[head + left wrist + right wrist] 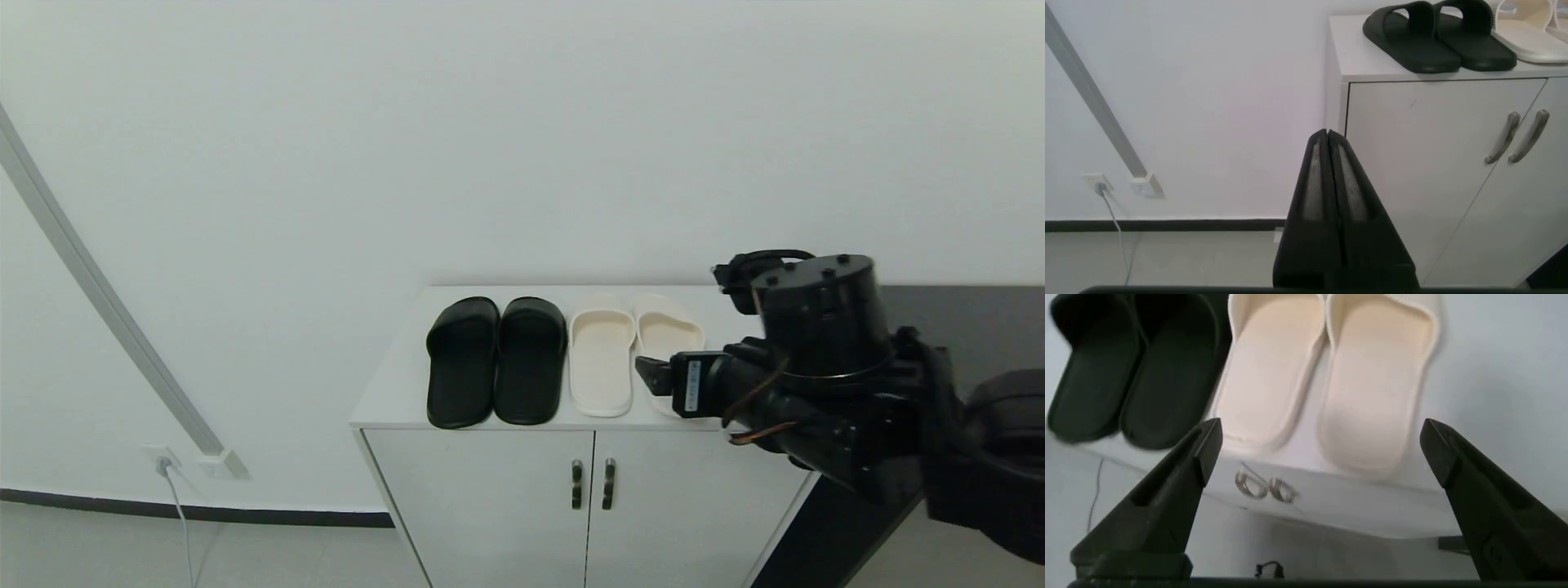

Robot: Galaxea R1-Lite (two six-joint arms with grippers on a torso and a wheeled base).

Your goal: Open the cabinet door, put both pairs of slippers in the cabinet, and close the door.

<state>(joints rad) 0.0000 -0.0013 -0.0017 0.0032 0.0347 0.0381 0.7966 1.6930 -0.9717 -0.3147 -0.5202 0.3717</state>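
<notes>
Currently right gripper [1320, 431] spread above cream slippers [602, 353], long axes front-to-back on cabinet [482, 506]; door handles [577, 483] below; left gripper [1327, 139] pressed together, off cabinet's left corner.

Left slipper pair [490, 367] beside right slipper pair [608, 359] atop cabinet [392, 392]; door handles [577, 483] below.

You see a white wall [522, 122] with a grey conduit [98, 286] slanting down to a socket [161, 459] holding a plugged-in cable [184, 523], above dark skirting [245, 514].
</notes>
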